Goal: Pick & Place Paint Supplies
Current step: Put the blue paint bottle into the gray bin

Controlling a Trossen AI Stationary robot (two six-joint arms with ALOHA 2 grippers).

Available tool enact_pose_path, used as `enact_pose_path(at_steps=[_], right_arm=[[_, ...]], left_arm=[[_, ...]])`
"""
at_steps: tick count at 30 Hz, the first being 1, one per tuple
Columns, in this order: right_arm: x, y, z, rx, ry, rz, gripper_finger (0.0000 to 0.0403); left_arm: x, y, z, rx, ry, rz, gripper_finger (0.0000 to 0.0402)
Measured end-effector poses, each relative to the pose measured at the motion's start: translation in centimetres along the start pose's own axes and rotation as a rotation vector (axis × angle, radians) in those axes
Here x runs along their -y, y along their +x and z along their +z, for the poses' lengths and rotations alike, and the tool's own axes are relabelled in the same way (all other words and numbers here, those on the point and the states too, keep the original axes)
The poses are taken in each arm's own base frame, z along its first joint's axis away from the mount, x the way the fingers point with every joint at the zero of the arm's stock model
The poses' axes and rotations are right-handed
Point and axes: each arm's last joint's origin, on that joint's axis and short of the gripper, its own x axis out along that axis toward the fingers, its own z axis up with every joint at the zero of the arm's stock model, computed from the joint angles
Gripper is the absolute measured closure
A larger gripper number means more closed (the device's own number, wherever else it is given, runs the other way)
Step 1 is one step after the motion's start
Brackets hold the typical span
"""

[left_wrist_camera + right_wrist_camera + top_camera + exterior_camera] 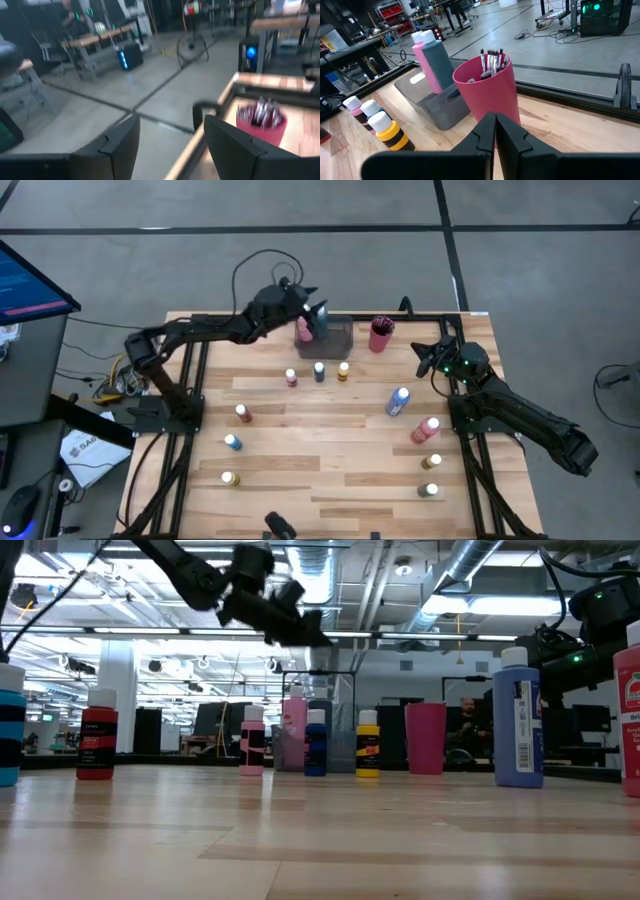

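Note:
A grey tray (338,340) stands at the table's far middle. In it a pink bottle (423,56) and a dark teal bottle (440,61) stand upright, side by side. My left gripper (170,136) hangs open above the tray (319,311) with nothing between its fingers, clear of both bottles. Right of the tray stands a red cup (381,334) with brushes (491,60) sticking up out of it. My right gripper (495,125) waits shut at the table's right side (427,360), pointing toward the cup.
Small bottles stand scattered on the wooden table: three in a row (319,371) just near of the tray, more at the left (243,412) and right (431,462). A large blue bottle (398,401) and a large pink one (425,429) are at the right.

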Motion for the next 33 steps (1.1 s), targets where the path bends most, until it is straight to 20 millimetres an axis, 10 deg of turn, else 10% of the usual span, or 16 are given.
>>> enact_pose_path(at_steps=[16,24,33], right_arm=[[0.0,0.0,0.0,0.0,0.0,0.0,0.0395],[0.0,0.0,0.0,0.0,0.0,0.0,0.0395],[-0.3,0.0,0.3,0.01,0.12,0.026,0.0395]], left_arm=[[-1.4,-18.4,14.1,0.426,-0.062,-0.117,0.0188],[-2.7,-25.3,13.7,0.309,-0.066,-0.092,0.026],[-3.1,-28.7,10.4,0.218,-0.124,-0.097,0.0394]])
